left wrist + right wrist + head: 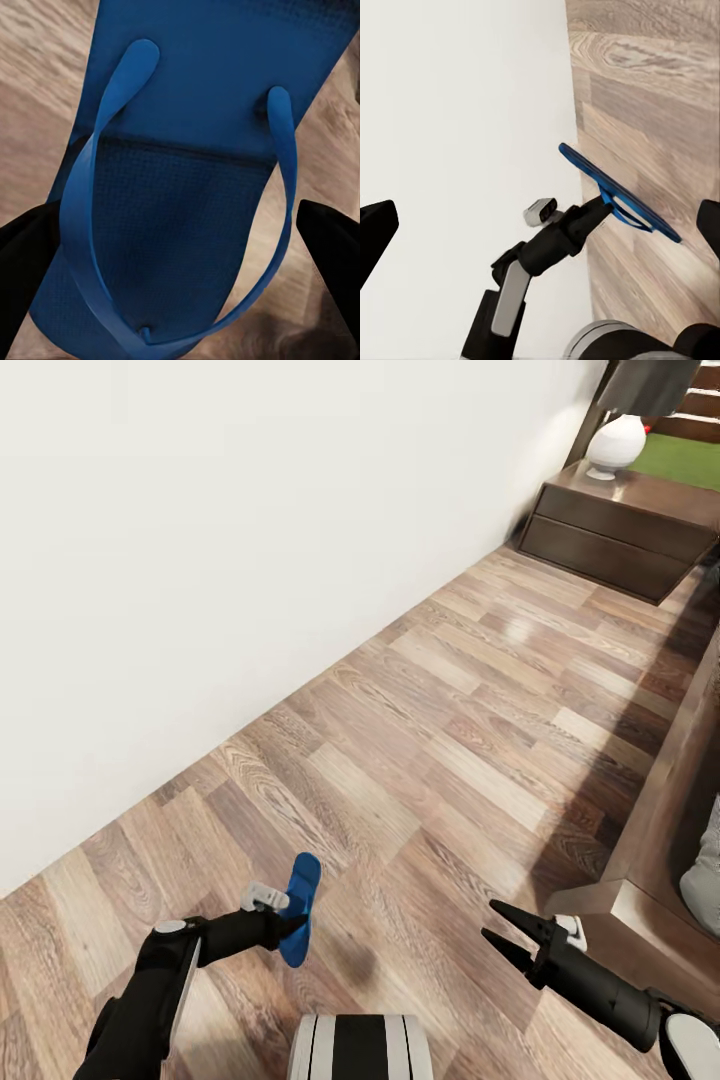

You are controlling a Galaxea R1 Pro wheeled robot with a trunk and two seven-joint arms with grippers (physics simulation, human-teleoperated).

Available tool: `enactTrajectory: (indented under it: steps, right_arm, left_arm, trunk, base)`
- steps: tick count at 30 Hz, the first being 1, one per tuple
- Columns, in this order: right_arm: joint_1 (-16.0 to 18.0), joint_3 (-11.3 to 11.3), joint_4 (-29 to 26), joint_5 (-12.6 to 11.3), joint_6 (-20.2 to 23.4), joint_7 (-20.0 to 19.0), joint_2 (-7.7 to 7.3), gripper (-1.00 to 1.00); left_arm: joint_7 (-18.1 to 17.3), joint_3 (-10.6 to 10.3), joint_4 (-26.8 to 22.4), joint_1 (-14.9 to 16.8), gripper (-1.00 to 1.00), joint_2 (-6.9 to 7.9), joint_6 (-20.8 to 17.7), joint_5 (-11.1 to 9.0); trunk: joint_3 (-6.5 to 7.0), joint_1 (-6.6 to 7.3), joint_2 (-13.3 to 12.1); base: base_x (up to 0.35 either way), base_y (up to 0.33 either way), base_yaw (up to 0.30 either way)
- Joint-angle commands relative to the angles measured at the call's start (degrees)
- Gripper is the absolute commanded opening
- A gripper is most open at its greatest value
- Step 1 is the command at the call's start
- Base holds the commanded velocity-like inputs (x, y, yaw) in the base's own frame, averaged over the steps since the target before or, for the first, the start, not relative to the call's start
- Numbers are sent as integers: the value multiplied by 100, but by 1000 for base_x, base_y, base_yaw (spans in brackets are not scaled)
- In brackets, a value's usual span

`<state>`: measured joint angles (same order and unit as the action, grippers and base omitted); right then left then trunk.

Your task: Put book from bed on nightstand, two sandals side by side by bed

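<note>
At the lower left of the head view, the left gripper (pixel 290 926) is pinching one bright blue flat flip-flop sandal (pixel 300 908) on edge above the striped brown wood-plank floor (pixel 480 730), probably for carrying. The right gripper (pixel 505 928), lower right, is hanging spread and empty beside the dark brown wood bed base (pixel 660 830).

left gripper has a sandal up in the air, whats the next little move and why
Probably swing the left gripper rightward toward the bed base and lower it. The blue sandal is held off the wood floor, well apart from the bed, and the open right gripper holds nothing.
</note>
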<state>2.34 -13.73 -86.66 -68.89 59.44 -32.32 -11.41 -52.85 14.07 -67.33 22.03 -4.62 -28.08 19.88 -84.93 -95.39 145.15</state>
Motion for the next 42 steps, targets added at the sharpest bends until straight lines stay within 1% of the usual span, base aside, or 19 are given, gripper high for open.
enactTrajectory:
  steps: [1, 2, 4, 5, 9, 10, 13, 15, 16, 20, 24, 27, 30, 33, 35, 37, 39, 40, 42]
  right_arm:
    - [3, -2, 1, 167, 22, -41, 5, 100]
    - [3, 4, -1, 413, 19, -39, 13, 100]
    - [3, 8, 4, 783, 14, -35, 20, 100]
    - [3, 9, 7, 881, 12, -34, 21, 100]
    - [3, 27, 21, 1629, -18, -49, 24, 100]
    - [3, 33, 24, 1707, -24, -50, 24, 100]
    - [1, 50, 250, 2198, -51, -54, 25, 100]
    - [2, 52, 513, 2389, -56, -55, 25, 100]
    - [3, 50, 874, 2536, -60, -55, 25, 100]
    - [3, 18, 1788, 2682, -177, -49, 25, 100]
    - [3, 11, 2013, 2704, -325, -50, 25, 100]
    - [3, 11, 2012, 2705, -334, -50, 25, 100]
    - [3, 13, 1728, 2704, -336, -56, 25, 100]
    - [3, 18, 1707, 2713, -336, -47, 25, 100]
    - [3, 26, 1702, 2806, -350, -30, 25, 100]
    - [3, 42, 1702, 3114, -500, -19, 27, 100]
    - [3, 55, 1723, 3710, -794, -15, 28, 100]
    - [3, 56, 1728, 3899, -868, -14, 29, 100]
    - [3, 59, 1747, 4730, -1101, -13, 45, 100]
  left_arm:
    - [-49, 116, -8, 4, -100, 0, -60, -10]
    - [-50, 238, -8, 4, -100, 7, -71, -110]
    - [-50, 321, -8, 4, -100, 21, -78, -299]
    - [-50, 332, -8, 4, -100, 28, -79, -345]
    - [-167, 375, -1, -9, -100, 166, -83, -567]
    - [-228, 384, -1, -12, -100, 190, -83, -577]
    - [-940, 638, 44, -24, -100, 459, -83, -602]
    - [-1304, 794, 102, -28, -100, 549, -80, -604]
    - [-1614, 907, 178, -34, -100, 597, -74, -594]
    - [-1920, 1011, 378, -60, -100, 637, -67, -577]
    - [-1960, 1025, 435, -66, -100, 619, -60, -569]
    - [-1959, 1027, 456, -67, -100, 613, -58, -566]
    - [-1927, 1027, 701, -67, -100, 614, -33, -556]
    - [-1907, 1024, 837, -67, -100, 616, -24, -554]
    - [-1823, 1019, 985, -67, -100, 613, -18, -538]
    - [-1630, 1010, 1121, -67, -100, 612, -13, -528]
    - [-1446, 1006, 1249, -67, -100, 612, -3, -524]
    - [-1323, 1002, 1354, -67, -100, 612, 16, -523]
    - [-1080, 997, 1607, -67, -100, 606, 128, -522]
  trunk:
    - [19, 3, 0]
    - [41, 6, -1]
    - [86, 11, -4]
    - [108, 14, -5]
    - [197, 24, -11]
    - [219, 26, -12]
    - [285, 34, -16]
    - [329, 39, -19]
    - [352, 42, -20]
    - [440, 52, -25]
    - [529, 63, -31]
    - [595, 70, -35]
    - [662, 78, -39]
    - [728, 86, -43]
    - [773, 91, -46]
    - [817, 96, -48]
    - [861, 101, -51]
    - [883, 104, -52]
    - [928, 109, -55]
  base:
    - [0, 0, 0]
    - [0, 0, 0]
    - [0, 0, 0]
    - [0, 0, 0]
    - [0, 0, 0]
    - [0, 0, 0]
    - [0, 0, 0]
    - [0, 0, 0]
    - [0, 0, 0]
    - [0, 0, 0]
    - [0, 0, 0]
    - [0, 0, 0]
    - [0, 0, 0]
    - [0, 0, 0]
    - [0, 0, 0]
    - [0, 0, 0]
    - [0, 0, 0]
    - [0, 0, 0]
    - [0, 0, 0]
